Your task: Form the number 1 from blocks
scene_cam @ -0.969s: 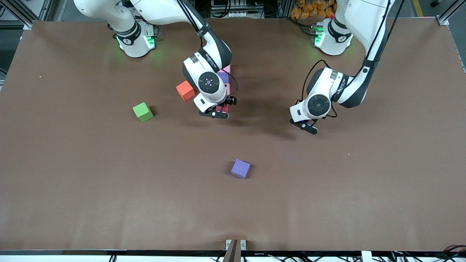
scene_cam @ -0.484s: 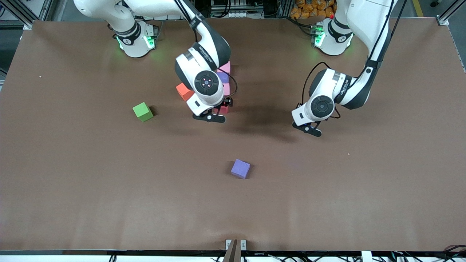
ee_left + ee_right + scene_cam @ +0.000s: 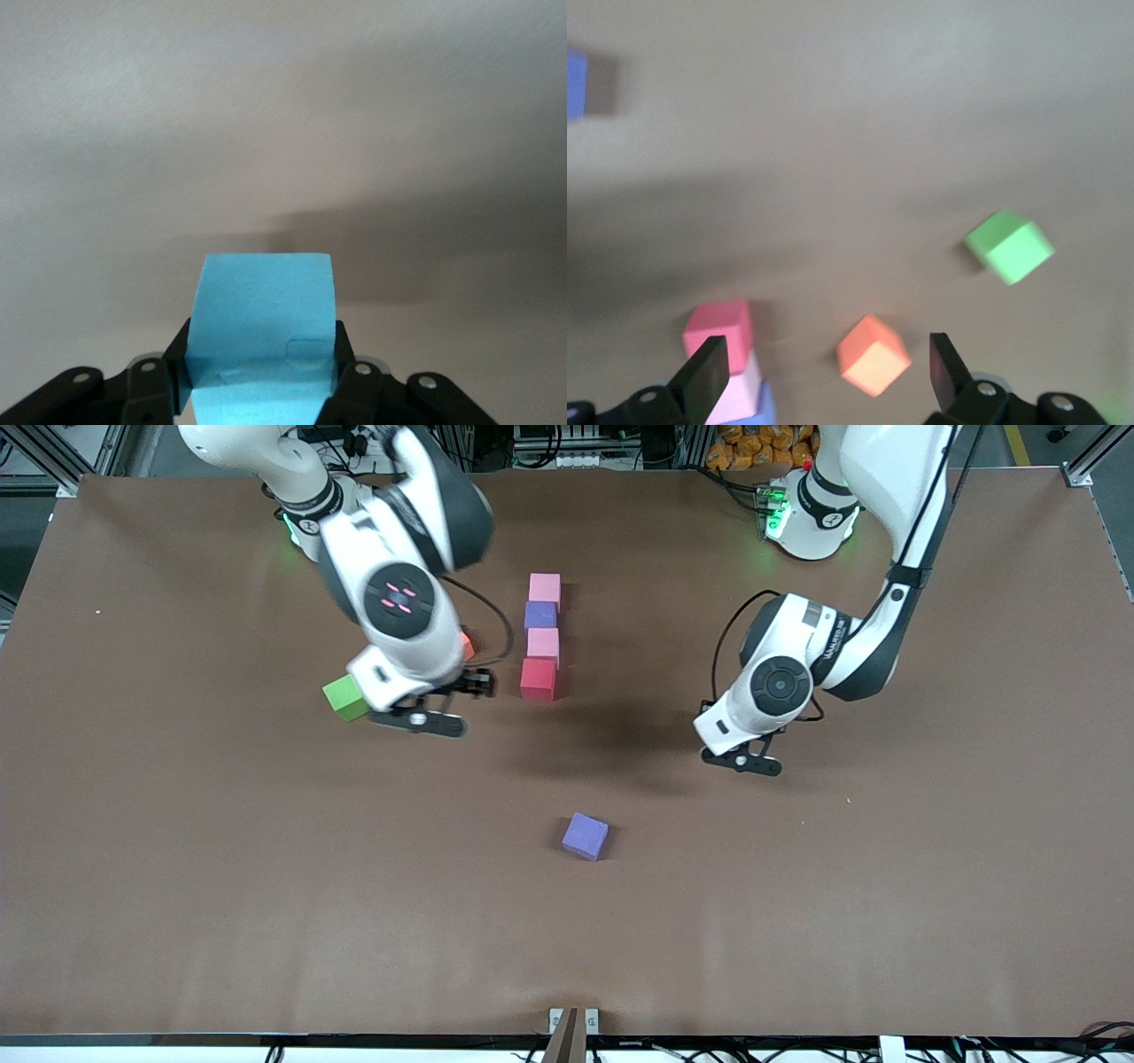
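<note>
Two white Franka arms work over a wide brown matte table (image 3: 177,886), whose edges show on all sides in the front view.

The right gripper (image 3: 416,717) hangs in the air over bare table, its black fingers (image 3: 707,376) spread wide and empty, between the green block and the column.

The left gripper (image 3: 742,760) hangs over bare table toward the left arm's end from the column, jaws pinched on a light blue matte foam cube (image 3: 263,332), which shows only in the left wrist view.

Landmark: a straight column of four touching foam cubes near the table's middle. From the end farthest from the front camera these are a pink foam cube (image 3: 544,589), a purple foam cube (image 3: 540,615), a second pink cube (image 3: 543,644) and a red foam cube (image 3: 538,679).

An orange foam cube (image 3: 873,354) lies beside the column toward the right arm's end, mostly hidden by the right arm in the front view. A green foam cube (image 3: 345,697) lies farther toward that end, partly covered by the right wrist.

A loose purple foam cube (image 3: 586,836) sits alone, well apart from the column and nearer to the front camera, turned askew to the column's line.

Bare surface surrounds the loose cube and runs to the table's edge nearest the camera.
</note>
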Robot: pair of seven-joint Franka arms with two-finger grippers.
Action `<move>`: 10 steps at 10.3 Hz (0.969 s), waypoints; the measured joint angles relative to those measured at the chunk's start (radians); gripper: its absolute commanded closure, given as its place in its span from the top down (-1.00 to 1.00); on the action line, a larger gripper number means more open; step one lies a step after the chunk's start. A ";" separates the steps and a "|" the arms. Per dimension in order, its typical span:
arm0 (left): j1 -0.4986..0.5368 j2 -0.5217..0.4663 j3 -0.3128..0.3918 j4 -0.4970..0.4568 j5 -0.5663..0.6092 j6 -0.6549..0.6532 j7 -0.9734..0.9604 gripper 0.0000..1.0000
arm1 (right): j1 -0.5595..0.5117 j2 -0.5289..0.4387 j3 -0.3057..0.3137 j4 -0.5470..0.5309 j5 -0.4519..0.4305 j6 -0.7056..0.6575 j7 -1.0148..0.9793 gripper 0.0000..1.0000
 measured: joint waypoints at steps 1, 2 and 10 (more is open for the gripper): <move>-0.026 0.037 -0.002 0.054 -0.002 -0.008 -0.059 -1.00 | -0.001 -0.045 -0.041 0.003 -0.028 -0.023 -0.085 1.00; -0.051 0.078 -0.003 0.110 -0.003 -0.009 -0.114 -1.00 | -0.002 -0.084 -0.102 0.009 -0.039 -0.059 -0.187 1.00; -0.186 0.336 -0.007 0.493 -0.204 -0.011 -0.257 -1.00 | -0.010 -0.163 -0.438 0.056 -0.038 -0.182 -0.592 1.00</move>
